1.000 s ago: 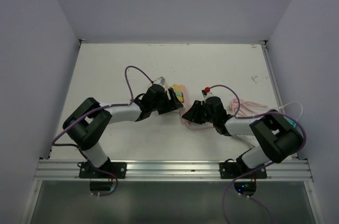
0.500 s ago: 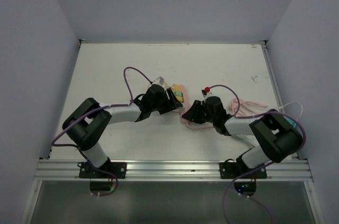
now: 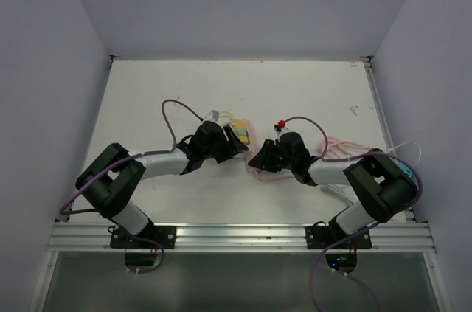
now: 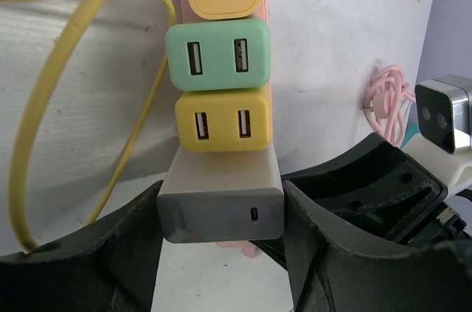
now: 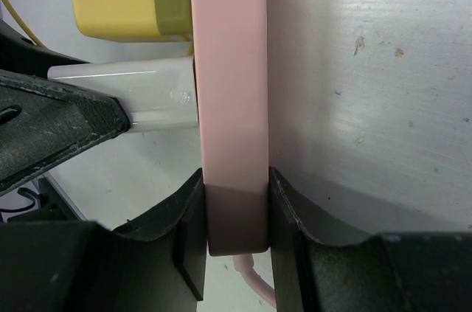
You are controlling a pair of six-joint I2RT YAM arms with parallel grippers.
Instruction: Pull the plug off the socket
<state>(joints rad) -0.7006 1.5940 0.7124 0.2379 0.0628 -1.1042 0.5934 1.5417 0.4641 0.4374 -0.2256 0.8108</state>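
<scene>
Task item: the grey plug sat in the pink socket strip, last in a row of adapters and nearest the strip's clamped end.
Location, top view: the strip lay on the table between the two wrists, near the centre of the table.
Strip long axis: in the top view it ran roughly from 11 o'clock to 5 o'clock; in the left wrist view, from 12 to 6.
Plug axis: in the right wrist view the plug body stood out from the strip's face toward 9 o'clock, square to the strip.
Left gripper: jaws closed against the two sides of the grey plug, one finger at 9 o'clock and one at 3 o'clock of it.
Right gripper: jaws clamped across the narrow end of the strip, at its 6 o'clock end in that view.
Neighbours: the yellow adapter touched the grey plug at its 12 o'clock side; the green adapter sat beyond it.
Nearer arm: the left, already on the plug.
Governing relation (judgement): extraction should run along the plug axis, straight away from the strip's face toward the left wrist, while the right gripper anchors the strip.
</scene>
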